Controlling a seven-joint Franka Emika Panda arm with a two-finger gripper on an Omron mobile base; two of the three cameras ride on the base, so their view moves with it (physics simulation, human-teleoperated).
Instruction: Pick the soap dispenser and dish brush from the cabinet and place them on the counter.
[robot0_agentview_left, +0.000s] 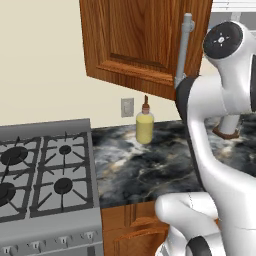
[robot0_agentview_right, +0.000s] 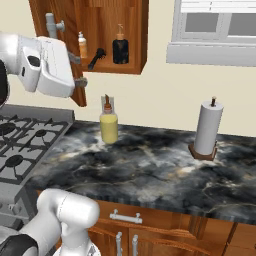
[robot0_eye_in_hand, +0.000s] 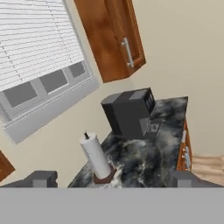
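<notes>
The cabinet (robot0_agentview_right: 107, 30) stood open in the right base view, its door (robot0_agentview_left: 145, 42) swung outward with the grey bar handle (robot0_agentview_left: 183, 50) at the door's 3 o'clock edge in the left base view. On the cabinet shelf, the dark soap dispenser (robot0_agentview_right: 120, 49) stood upright at the 3 o'clock side; the black dish brush (robot0_agentview_right: 96, 58) leaned just beside it toward 9 o'clock, and a small pale bottle (robot0_agentview_right: 82, 45) stood beyond the brush.

The gripper (robot0_agentview_right: 79, 70) was level with the shelf, near the door's edge, at 9 o'clock from the brush. Its fingers (robot0_eye_in_hand: 41, 178) were spread wide apart, with nothing between them.

On the counter (robot0_agentview_right: 150, 167) stood a yellow squeeze bottle (robot0_agentview_right: 108, 125) near the wall and a paper towel roll (robot0_agentview_right: 207, 127) well apart at 3 o'clock. The stove top (robot0_agentview_left: 42, 170) adjoined the counter.
</notes>
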